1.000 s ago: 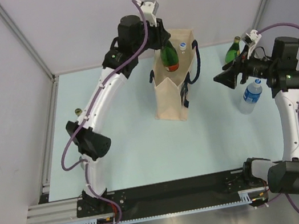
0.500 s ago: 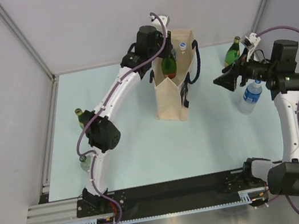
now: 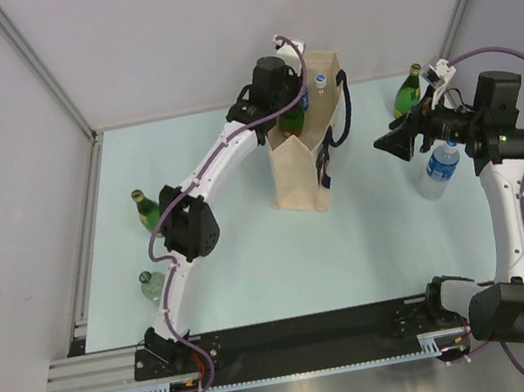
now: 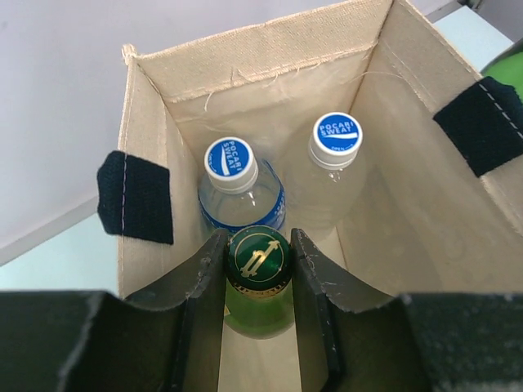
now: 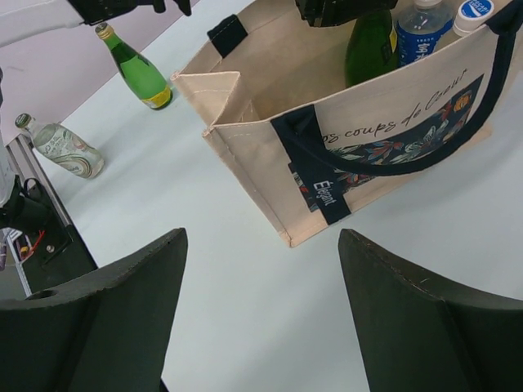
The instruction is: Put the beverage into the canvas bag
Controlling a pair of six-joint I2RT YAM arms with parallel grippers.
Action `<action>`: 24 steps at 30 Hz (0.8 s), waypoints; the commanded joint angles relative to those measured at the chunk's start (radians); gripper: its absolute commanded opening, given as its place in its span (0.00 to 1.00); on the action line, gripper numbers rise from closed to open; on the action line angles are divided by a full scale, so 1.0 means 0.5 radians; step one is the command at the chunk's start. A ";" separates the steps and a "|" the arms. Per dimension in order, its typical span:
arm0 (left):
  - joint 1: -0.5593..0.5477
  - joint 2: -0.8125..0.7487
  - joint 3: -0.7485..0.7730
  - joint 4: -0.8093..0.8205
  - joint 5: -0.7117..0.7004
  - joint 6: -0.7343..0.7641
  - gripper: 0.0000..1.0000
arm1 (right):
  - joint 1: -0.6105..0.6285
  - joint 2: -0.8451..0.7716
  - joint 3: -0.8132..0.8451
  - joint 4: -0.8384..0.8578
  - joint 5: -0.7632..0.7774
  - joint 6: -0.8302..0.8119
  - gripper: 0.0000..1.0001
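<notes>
The beige canvas bag (image 3: 301, 174) with navy handles stands upright at the table's back middle; it also shows in the left wrist view (image 4: 409, 188) and the right wrist view (image 5: 270, 90). My left gripper (image 4: 258, 255) is shut on the neck of a green glass bottle (image 4: 260, 302), held inside the bag's mouth (image 3: 291, 120). Two clear bottles with blue-and-white caps (image 4: 230, 159) (image 4: 336, 136) stand in the bag behind it. My right gripper (image 5: 261, 306) (image 3: 394, 140) is open and empty, right of the bag.
A green bottle (image 3: 409, 86) and a clear water bottle (image 3: 439, 170) stand near the right arm. Another green bottle (image 3: 145, 207) and a clear glass bottle (image 3: 151, 282) stand at the left, also in the right wrist view (image 5: 139, 69) (image 5: 61, 144).
My left gripper has carried the green bottle down, deeper into the bag's mouth. The left arm has stretched out, uncovering the two bottles at the left. The right arm has barely moved.
</notes>
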State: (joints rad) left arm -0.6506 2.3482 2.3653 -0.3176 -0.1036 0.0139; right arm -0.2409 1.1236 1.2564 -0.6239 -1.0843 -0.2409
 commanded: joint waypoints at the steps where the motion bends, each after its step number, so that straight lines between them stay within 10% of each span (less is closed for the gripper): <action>1: -0.012 -0.064 0.016 0.482 -0.072 0.150 0.00 | -0.012 -0.002 -0.012 -0.007 0.015 -0.034 0.80; 14: -0.015 -0.021 -0.119 0.610 -0.094 0.156 0.04 | -0.012 0.023 -0.009 -0.074 0.058 -0.101 0.80; 24: -0.012 -0.091 -0.349 0.715 -0.158 0.144 0.43 | -0.015 0.054 0.061 -0.160 0.089 -0.165 0.80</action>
State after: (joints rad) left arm -0.6621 2.3871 2.1891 -0.1215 -0.1303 0.0597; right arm -0.2424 1.1446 1.2438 -0.6834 -1.0508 -0.2932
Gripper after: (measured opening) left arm 0.373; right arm 0.803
